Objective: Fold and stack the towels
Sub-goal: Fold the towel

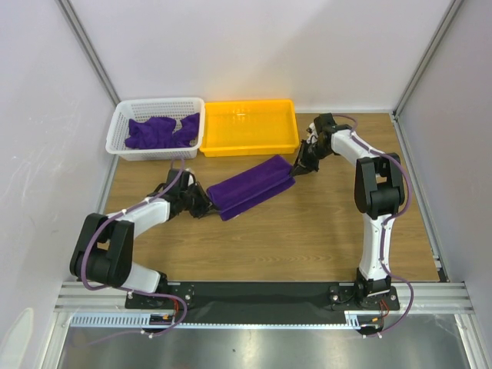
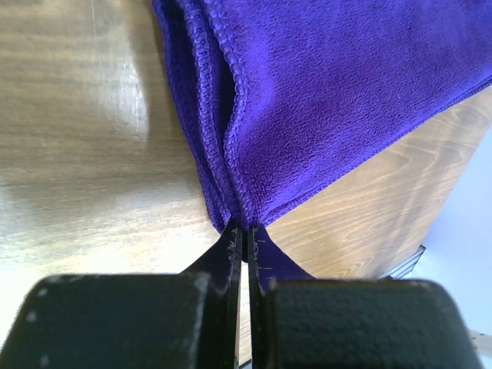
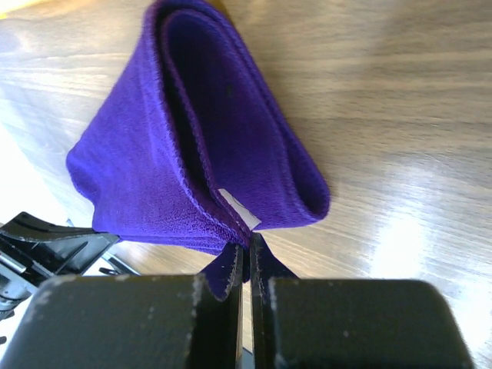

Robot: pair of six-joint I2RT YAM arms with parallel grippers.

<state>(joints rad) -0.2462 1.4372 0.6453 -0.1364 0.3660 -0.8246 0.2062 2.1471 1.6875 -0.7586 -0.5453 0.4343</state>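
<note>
A folded purple towel [image 1: 250,187] stretches at a slant over the wooden table [image 1: 307,238], just in front of the yellow tray [image 1: 250,147]. The left gripper [image 1: 201,206] pinches its near-left end and the right gripper [image 1: 296,171] its far-right end, jaws pressed tight on the cloth, which may be lifted slightly. More towels [image 1: 161,132] lie crumpled in the white basket [image 1: 121,131].
</note>
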